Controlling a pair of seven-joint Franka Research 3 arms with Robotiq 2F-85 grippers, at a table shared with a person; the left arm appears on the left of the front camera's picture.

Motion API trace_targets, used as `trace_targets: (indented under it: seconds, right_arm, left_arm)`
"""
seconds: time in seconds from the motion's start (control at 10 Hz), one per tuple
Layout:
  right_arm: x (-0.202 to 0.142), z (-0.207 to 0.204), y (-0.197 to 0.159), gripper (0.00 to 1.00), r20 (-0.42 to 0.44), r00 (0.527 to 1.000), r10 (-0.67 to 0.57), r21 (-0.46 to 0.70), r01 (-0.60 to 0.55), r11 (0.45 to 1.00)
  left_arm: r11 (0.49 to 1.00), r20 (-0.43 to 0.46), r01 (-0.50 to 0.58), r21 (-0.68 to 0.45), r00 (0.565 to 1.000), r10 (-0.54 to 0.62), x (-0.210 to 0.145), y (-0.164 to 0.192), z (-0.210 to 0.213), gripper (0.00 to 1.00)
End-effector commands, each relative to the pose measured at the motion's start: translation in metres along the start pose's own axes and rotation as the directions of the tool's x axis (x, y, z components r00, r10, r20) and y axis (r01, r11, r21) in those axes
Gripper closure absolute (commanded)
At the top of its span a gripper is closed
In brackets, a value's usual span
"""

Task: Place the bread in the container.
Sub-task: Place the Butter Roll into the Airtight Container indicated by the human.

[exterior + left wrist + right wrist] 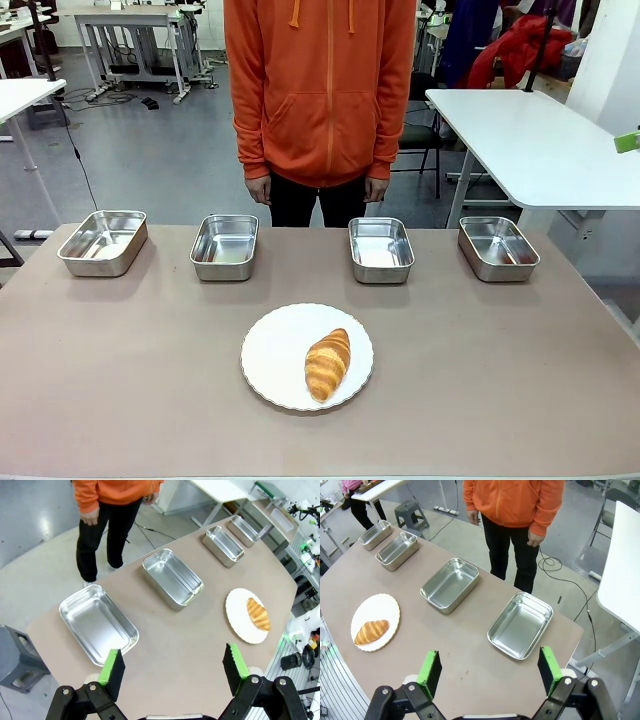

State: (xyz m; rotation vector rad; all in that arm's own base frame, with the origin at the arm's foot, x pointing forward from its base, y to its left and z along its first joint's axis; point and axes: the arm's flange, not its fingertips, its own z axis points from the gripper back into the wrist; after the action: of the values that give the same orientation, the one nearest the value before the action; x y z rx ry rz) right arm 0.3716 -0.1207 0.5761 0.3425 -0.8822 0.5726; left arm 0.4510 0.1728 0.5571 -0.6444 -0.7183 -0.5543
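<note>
The bread (328,363), a golden-brown croissant, lies on a round white plate (280,345) at the near middle of the brown table. Along the far edge stands a row of several look-alike steel pans; nothing in view marks which one is the container (224,247). All are empty. My left gripper (173,670) hangs open above the table's left end, short of the nearest pan (98,622), with the bread (258,613) farther off. My right gripper (489,671) hangs open above the right end, near another pan (520,625), and the bread (371,631) lies far to its left.
A person in an orange hoodie (320,90) stands behind the pans, hands at the sides. A white table (530,140) stands at the back right. A grey stool (15,655) is beside the table's left end. Bare tabletop (480,370) surrounds the plate.
</note>
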Motion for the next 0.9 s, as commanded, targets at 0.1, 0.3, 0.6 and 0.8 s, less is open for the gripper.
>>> trace_targets:
  seconds: [0.1,0.3,0.6,0.8]
  right_arm:
    - [-0.0003,-0.0009,-0.0001,0.00,0.017,1.000,0.010,0.010,-0.010,1.000]
    - [-0.0003,-0.0009,-0.0001,0.00,0.017,1.000,0.010,0.010,-0.010,1.000]
    - [-0.0003,-0.0009,-0.0001,0.00,0.017,1.000,0.010,0.010,-0.010,1.000]
    - [-0.0003,-0.0009,-0.0001,0.00,0.017,1.000,0.010,0.010,-0.010,1.000]
  left_arm:
    - [1.000,0.010,0.012,-0.011,1.000,-0.011,-0.0009,-0.0002,0.0014,0.00]
    - [1.000,0.010,0.012,-0.011,1.000,-0.011,-0.0009,-0.0002,0.0014,0.00]
    - [1.000,0.010,0.012,-0.011,1.000,-0.011,-0.0009,-0.0002,0.0014,0.00]
    - [1.000,0.010,0.012,-0.011,1.000,-0.011,-0.0009,-0.0002,0.0014,0.00]
